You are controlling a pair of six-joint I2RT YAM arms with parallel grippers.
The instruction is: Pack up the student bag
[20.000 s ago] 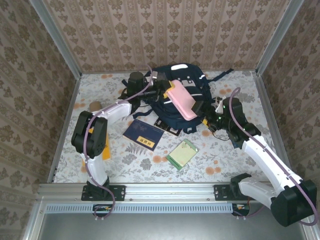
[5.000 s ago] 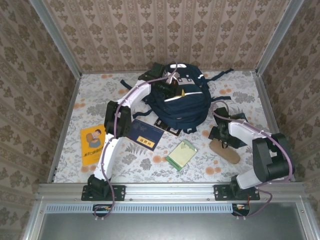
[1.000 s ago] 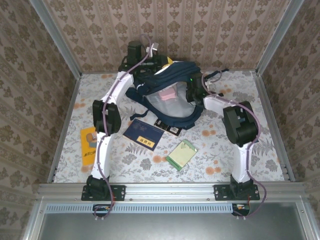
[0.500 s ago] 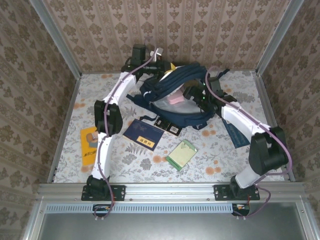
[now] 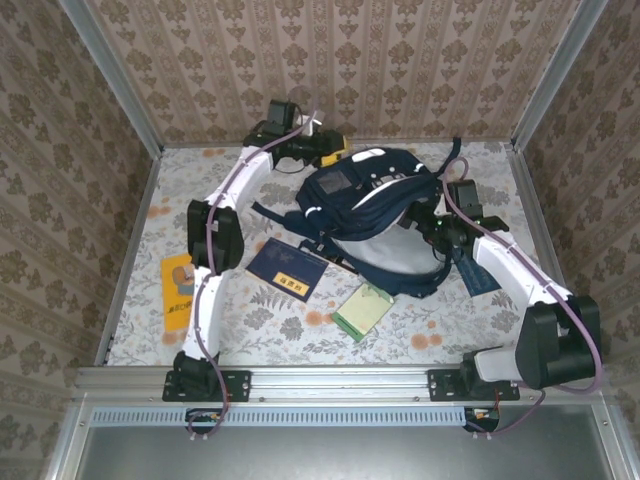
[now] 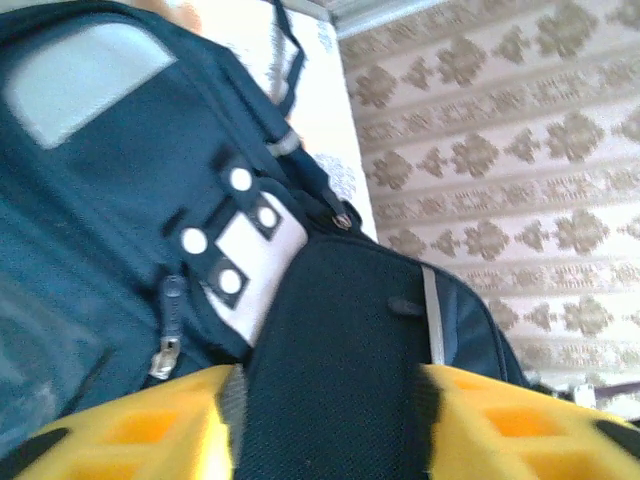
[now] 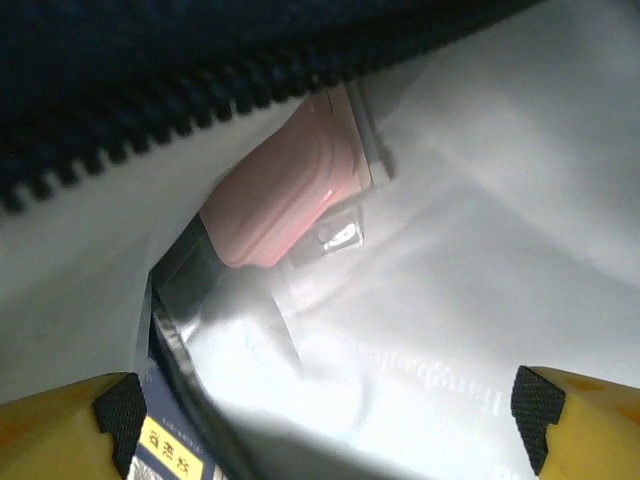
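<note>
- I see the student bag (image 6: pixel 120 200) close up, its grey patch (image 6: pixel 250 250) with round white studs left of centre.
- My yellow left fingers (image 6: pixel 140 440) stand apart at the near edge, black mesh (image 6: pixel 330 400) between them.
- Wallpapered wall (image 6: pixel 500 150) on the right.

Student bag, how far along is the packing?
Done: a pink case lies inside the student bag. In hand: the open right tool faces into its opening, holding nothing. Left: navy booklet, green notebook and orange booklet lie on the table.

Between my left claw's (image 6: pixel 325 420) yellow plastic fingers the student bag (image 6: pixel 130 200) is matt woven cloth, coarse mesh nearest. Ahead of my right claw (image 7: pixel 330 420), smooth pale lining (image 7: pixel 480 250) and a satiny pink case (image 7: pixel 280 190).
</note>
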